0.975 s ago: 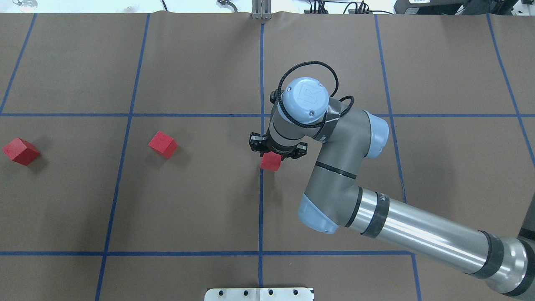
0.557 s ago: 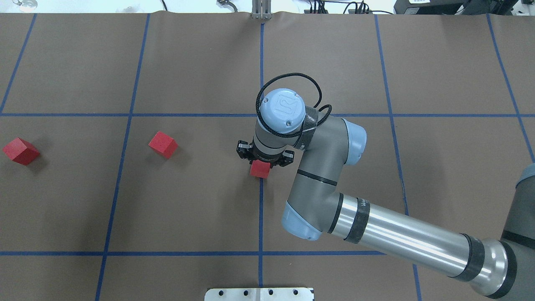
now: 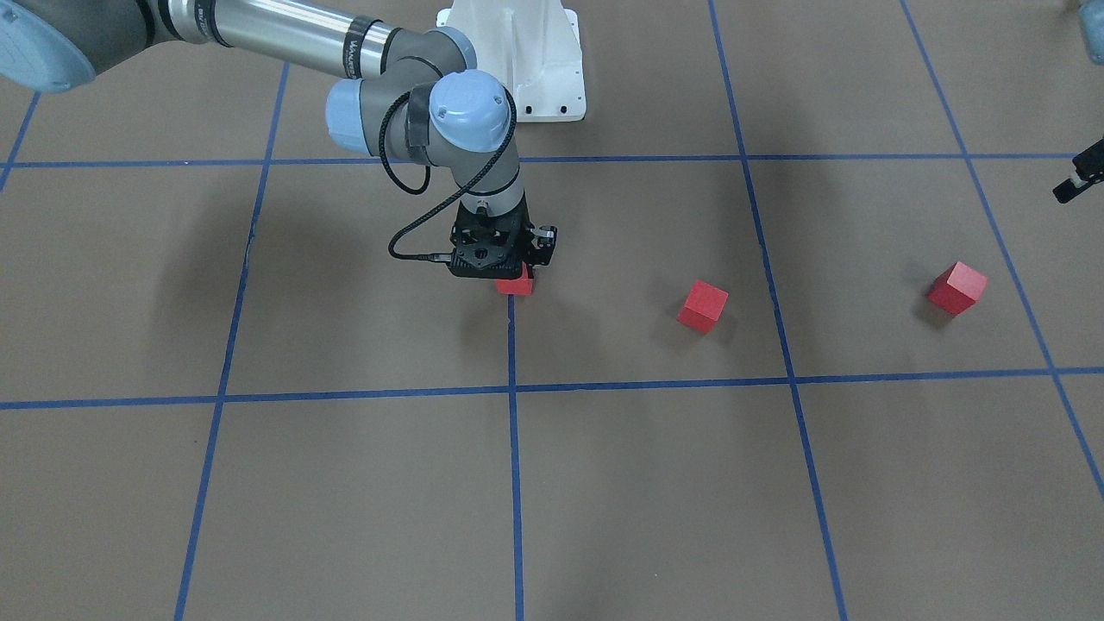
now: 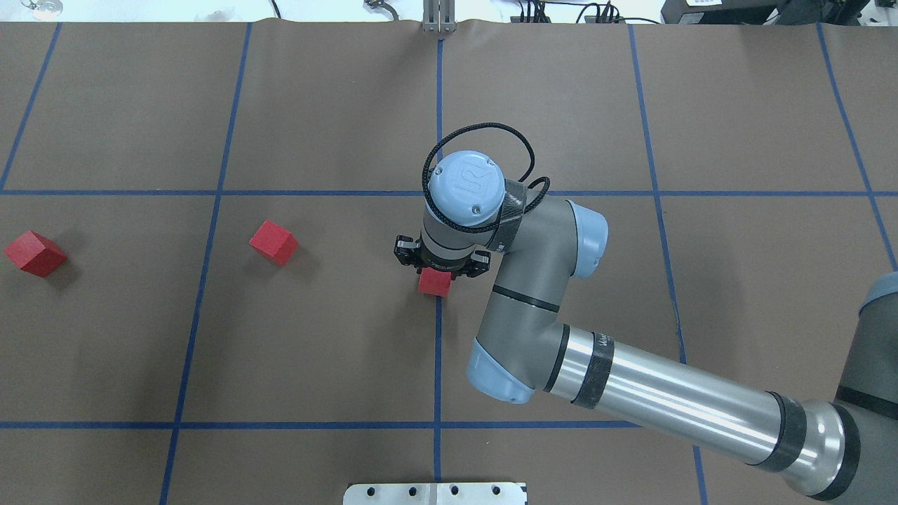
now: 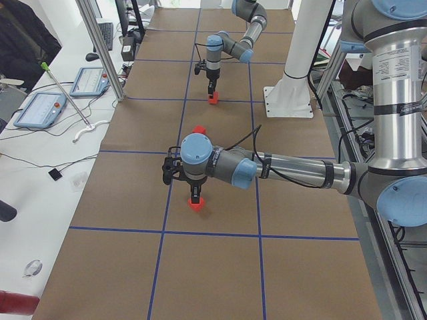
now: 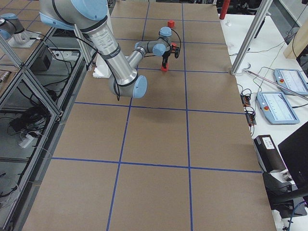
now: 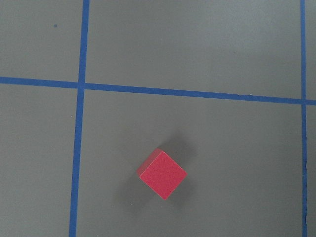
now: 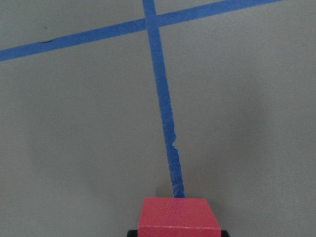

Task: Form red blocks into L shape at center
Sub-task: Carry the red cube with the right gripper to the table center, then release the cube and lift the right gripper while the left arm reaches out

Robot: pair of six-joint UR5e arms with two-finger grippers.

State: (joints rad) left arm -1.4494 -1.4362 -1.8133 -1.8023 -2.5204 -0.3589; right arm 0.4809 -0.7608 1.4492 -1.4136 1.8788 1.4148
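My right gripper (image 4: 438, 270) is shut on a red block (image 4: 434, 283) and holds it low over the middle blue tape line at the center (image 4: 437, 330). I cannot tell if the block touches the floor. The right wrist view shows this block (image 8: 178, 215) between the black finger pads, over the tape. A second red block (image 4: 273, 243) lies left of the center and a third (image 4: 35, 253) at the far left. The left wrist view looks down on a free red block (image 7: 162, 174). My left gripper (image 3: 1078, 179) is empty, high above the floor; I cannot tell if it is open or shut.
The white metal base (image 4: 435, 493) sits at the near edge on the middle line. My right forearm (image 4: 666, 393) crosses the near right squares. Blue tape lines grid the brown floor (image 4: 316, 337).
My right gripper has carried its red block to the left, from just right of the middle tape line onto it. The two other blocks have not moved.
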